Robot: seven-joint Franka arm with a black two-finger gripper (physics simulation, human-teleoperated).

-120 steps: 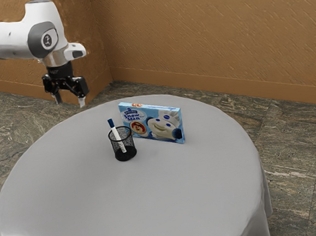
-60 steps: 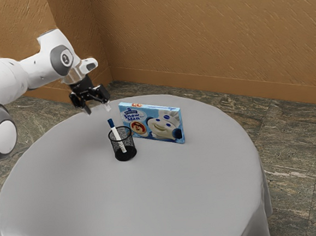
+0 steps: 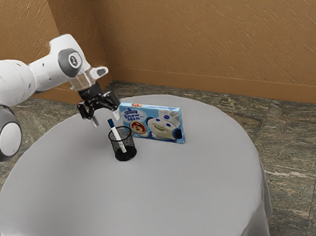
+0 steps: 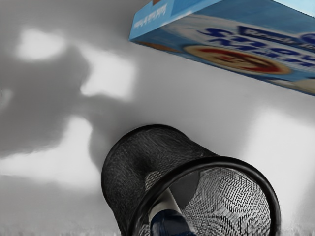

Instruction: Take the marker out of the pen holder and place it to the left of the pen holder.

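Marker: lower half is behind the mesh in the exterior view, and the wrist view chops off its blue end
Pen holder: near side of the rim runs out of the wrist view
Snow Man box: partly cropped in the wrist view; exterior view, one upper corner might be tucked behind the gripper, hard to say
Box's small print: too tiny to read from the side, sorry
Arm: base end's cut off at the exterior view's left
Tablecloth: front's cropped there too
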